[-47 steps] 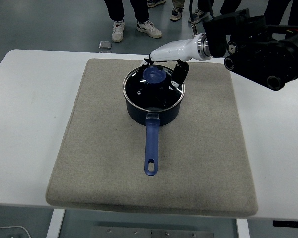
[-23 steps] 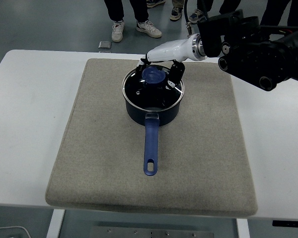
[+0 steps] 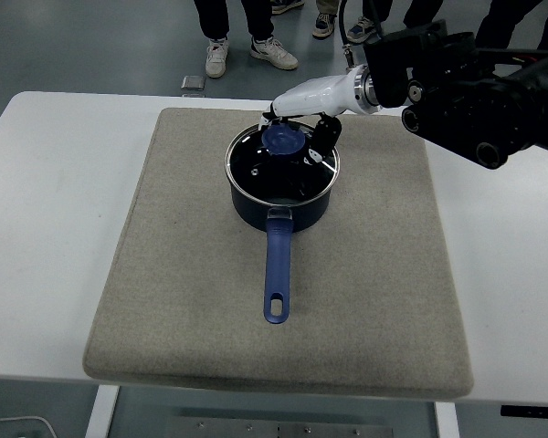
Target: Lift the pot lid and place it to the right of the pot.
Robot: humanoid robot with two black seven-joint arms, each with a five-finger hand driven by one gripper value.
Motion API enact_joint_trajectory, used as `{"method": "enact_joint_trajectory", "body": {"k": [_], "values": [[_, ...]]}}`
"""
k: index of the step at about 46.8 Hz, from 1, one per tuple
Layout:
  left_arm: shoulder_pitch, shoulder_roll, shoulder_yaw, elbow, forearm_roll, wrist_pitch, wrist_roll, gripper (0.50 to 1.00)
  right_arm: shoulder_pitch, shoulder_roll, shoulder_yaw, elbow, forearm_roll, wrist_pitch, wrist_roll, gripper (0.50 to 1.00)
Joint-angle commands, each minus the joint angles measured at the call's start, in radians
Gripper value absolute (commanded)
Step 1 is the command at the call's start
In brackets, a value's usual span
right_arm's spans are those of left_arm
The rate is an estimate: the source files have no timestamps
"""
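1. the white bench (image 3: 64,228) is smooth and hard, with rounded corners. it carries everything here, and there is bare surface to the right for the lid, though the mat covers most of the middle.
2. the grey mat (image 3: 183,301) is a soft, felt-like slab with rounded edges. it should cushion the lid and stop it sliding, so the stretch of mat right of the pot looks the sensible landing place.
3. the pot (image 3: 281,205) is a dark blue, round saucepan near the mat's far middle, with a long blue handle (image 3: 277,274) pointing at the near edge, a hanging slot at its tip.
4. the lid (image 3: 297,173) sits on the pot, not yet lifted. it looks like clear glass in a thin metal rim, so it is probably slick and heavy for its size.
5. the right robot hand (image 3: 303,130) reaches in from the right, white shell above and dark fingers (image 3: 327,137) standing wide apart around the knob. i cannot tell if they are gripping firmly yet.
6. the knob (image 3: 281,140) is a small, blue, rounded cap at the lid's centre. the grip should close fully under its flare, lift straight up to clear the rim, then carry right, keeping the lid level.
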Motion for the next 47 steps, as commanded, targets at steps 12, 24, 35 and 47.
{"method": "enact_joint_trajectory", "body": {"k": [12, 24, 35, 47], "values": [[0.000, 0.000, 0.000, 0.000, 0.000, 0.000, 0.001, 1.000, 0.003, 0.000, 0.001, 0.001, 0.001, 0.005, 0.000, 0.746], [0.000, 0.000, 0.000, 0.000, 0.000, -0.001, -0.001, 1.000, 0.008, 0.000, 0.001, 0.001, 0.003, 0.014, 0.000, 0.686], [0.000, 0.000, 0.000, 0.000, 0.000, 0.000, -0.001, 1.000, 0.014, 0.000, 0.001, 0.001, 0.003, 0.019, 0.000, 0.621], [0.000, 0.000, 0.000, 0.000, 0.000, -0.001, 0.001, 1.000, 0.017, 0.000, 0.000, 0.001, 0.003, 0.028, 0.000, 0.580]]}}
